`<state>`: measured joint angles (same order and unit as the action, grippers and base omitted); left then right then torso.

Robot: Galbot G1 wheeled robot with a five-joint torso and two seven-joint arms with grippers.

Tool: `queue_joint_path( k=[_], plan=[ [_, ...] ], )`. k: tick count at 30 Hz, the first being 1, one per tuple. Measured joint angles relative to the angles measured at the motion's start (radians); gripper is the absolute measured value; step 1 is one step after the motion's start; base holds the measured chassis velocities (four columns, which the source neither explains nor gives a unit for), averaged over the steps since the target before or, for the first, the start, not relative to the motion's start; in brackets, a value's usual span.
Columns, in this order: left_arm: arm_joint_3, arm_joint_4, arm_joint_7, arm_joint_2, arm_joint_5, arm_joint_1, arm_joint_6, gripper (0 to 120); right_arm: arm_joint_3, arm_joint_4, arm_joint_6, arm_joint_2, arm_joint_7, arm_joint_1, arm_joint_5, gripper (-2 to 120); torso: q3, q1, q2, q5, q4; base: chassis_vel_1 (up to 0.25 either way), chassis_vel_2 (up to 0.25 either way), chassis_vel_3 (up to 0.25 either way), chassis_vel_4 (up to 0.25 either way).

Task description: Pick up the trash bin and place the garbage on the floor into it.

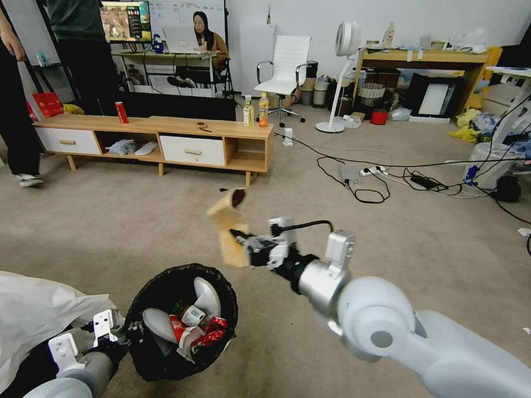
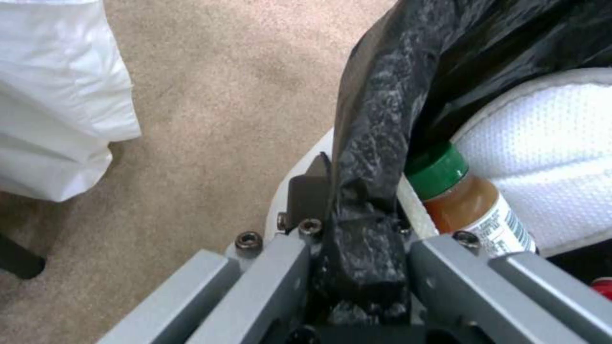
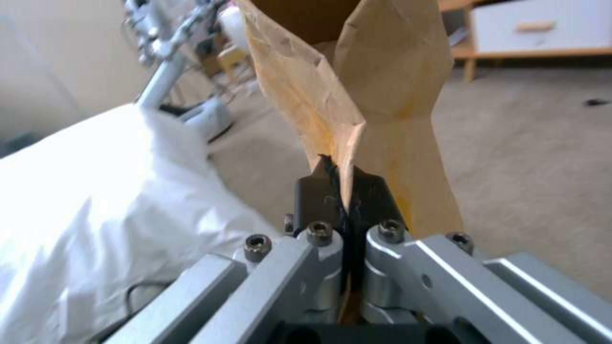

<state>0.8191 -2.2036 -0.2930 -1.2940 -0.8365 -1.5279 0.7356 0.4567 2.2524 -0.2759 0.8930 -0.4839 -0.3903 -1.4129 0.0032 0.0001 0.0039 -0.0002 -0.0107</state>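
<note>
Overhead, right tool (image 1: 239,235) pinching tan paper bag (image 1: 227,221) at trash bin's (image 1: 166,287) one o'clock, left tool (image 2: 357,224) clamped on bin's black-lined rim, green-capped bottle (image 2: 468,200) inside, label unreadable, above carpet floor (image 1: 138,221)

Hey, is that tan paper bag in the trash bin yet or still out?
Out. The right end effector pinches the tan paper bag in the air, beside and above the trash bin, whose rim the left end effector grips.

Beige carpet (image 1: 138,221), low wooden cabinet (image 1: 166,141), white walls.
</note>
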Motion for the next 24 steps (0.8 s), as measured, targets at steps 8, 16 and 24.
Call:
queue_joint_path(
  k=[8, 16, 24],
  plan=[
    [0.002, -0.007, -0.004, 0.002, -0.007, 0.003, 0.000, 1, 0.159, -0.026, -0.039, 0.042, -0.040, 0.102, -0.041, 0, 0.000, 0.000, 0.000, 0.0000, 0.0000, 0.000, 0.000, 0.000, 0.000],
    [0.007, -0.016, -0.007, 0.005, -0.018, 0.006, 0.000, 1, 0.250, -0.093, -0.094, 0.081, -0.099, 0.125, -0.053, 0, 0.000, 0.000, 0.000, 0.0001, 0.0000, 0.000, 0.000, 0.000, 0.000],
    [0.011, -0.022, -0.009, 0.006, -0.024, 0.005, 0.000, 1, 0.296, -0.158, -0.124, 0.113, -0.141, 0.094, -0.035, 0, 0.000, 0.000, 0.000, 0.0001, -0.0001, 0.000, 0.000, 0.000, 0.000]
  ],
)
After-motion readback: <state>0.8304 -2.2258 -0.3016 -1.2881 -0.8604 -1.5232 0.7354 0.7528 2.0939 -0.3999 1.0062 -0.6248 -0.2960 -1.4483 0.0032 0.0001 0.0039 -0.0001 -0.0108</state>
